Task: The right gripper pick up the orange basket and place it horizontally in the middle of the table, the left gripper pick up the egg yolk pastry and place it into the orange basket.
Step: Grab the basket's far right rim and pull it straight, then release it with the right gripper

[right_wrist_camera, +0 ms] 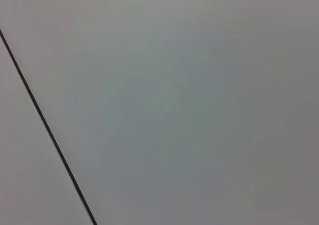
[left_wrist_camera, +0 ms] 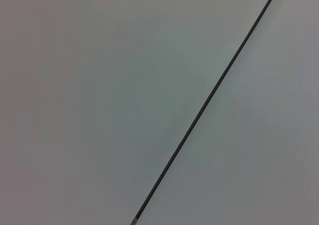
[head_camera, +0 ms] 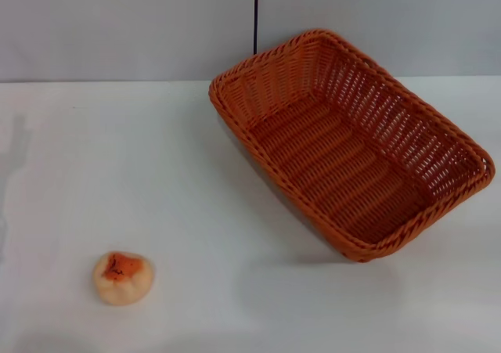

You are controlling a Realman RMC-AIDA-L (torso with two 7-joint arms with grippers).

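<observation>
- Neither end effector is seen in any view; both wrist views are filled by a plain grey wall crossed by 1 dark seam, so how far open either stands cannot be told; nothing is held.
- The orange basket [head_camera: 352, 145] lies empty at the upper right of the head view, set at a slant on the bench [head_camera: 196, 173]. It is judged light and stiff; its braided rim offers the surest hold.
- The egg yolk pastry [head_camera: 123, 277] sits at the lower left, well apart from the basket. It is judged soft and crumbly, best taken gently by its sides.
</observation>
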